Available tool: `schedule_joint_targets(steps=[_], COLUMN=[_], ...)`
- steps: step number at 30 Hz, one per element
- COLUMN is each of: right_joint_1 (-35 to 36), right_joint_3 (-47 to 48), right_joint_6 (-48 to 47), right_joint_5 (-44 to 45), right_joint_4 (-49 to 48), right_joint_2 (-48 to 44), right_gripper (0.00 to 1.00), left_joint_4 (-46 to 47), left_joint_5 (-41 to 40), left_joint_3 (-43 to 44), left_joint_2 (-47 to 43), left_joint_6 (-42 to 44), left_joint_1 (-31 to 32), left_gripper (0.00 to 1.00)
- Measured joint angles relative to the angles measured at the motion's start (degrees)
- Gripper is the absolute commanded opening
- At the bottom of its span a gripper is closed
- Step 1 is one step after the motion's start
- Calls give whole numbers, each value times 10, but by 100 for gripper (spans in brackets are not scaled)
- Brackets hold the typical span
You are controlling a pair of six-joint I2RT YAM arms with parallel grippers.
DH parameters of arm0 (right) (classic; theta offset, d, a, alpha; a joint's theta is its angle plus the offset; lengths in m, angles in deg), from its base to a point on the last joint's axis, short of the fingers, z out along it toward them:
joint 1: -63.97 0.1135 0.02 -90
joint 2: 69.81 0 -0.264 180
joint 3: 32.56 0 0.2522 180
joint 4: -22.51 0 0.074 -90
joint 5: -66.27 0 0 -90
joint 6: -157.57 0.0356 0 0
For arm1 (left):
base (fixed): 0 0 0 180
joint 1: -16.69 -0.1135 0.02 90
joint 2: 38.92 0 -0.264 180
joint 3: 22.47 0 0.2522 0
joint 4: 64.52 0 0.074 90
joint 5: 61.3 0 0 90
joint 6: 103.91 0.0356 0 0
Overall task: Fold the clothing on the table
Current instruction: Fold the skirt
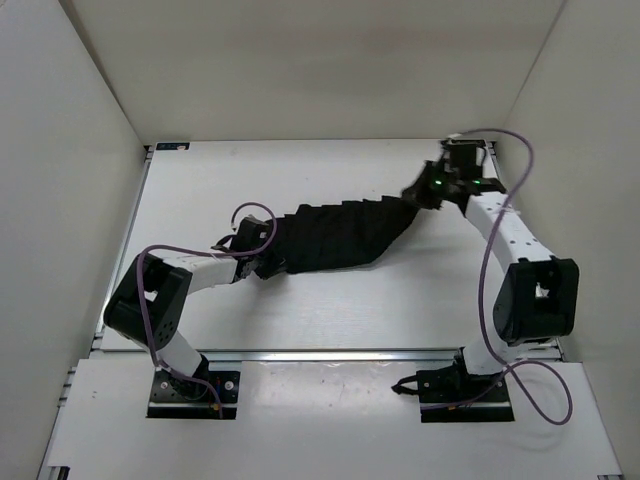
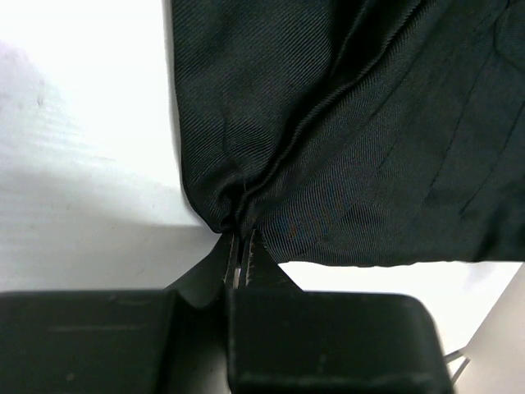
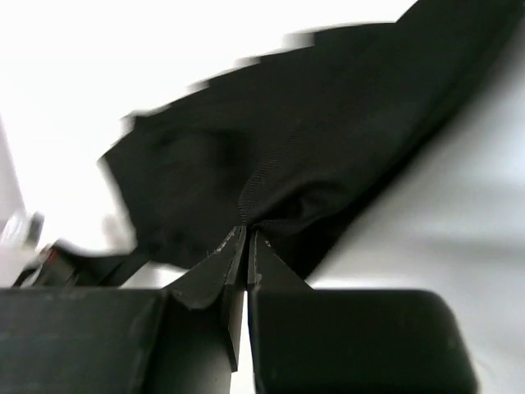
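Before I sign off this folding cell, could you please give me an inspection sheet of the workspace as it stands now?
Surface: white matte table, flat.
Job's things: black pleated clothing stretched in a band between the two grippers, from lower left to upper right.
Clutter: nothing seen.
Grippers: left gripper shut on one bunched end of the clothing; right gripper shut on the other end.
Cables: purple cables loop along both arms; one loop sits close to the clothing's left end.
Surroundings: light walls on three sides; metal rail along the near edge.
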Motion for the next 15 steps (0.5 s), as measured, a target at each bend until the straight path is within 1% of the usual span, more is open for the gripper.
schedule_joint_targets(steps=[2, 4, 7, 9, 12, 15], right_joint_1=[81, 152, 249, 292, 344, 376], right_joint_3=[54, 86, 133, 180, 285, 378], right_joint_6=[-4, 0, 7, 8, 7, 2], right_joint_5=[3, 1, -8, -14, -21, -25], right_joint_4=[-4, -10, -5, 18, 57, 109], right_joint_2=[18, 42, 102, 155, 256, 338], right_gripper=[1, 0, 0, 0, 0, 0], left_joint_4=[9, 14, 18, 24, 50, 89], left_joint_5=[-4, -10, -12, -12, -12, -15], left_joint_3=[1, 1, 1, 0, -15, -50], left_joint_2=[3, 3, 3, 5, 3, -14], left_joint_6=[-5, -8, -9, -7, -7, -8], left_joint_1=[0, 0, -2, -4, -7, -10], left_gripper=[0, 0, 0, 0, 0, 0])
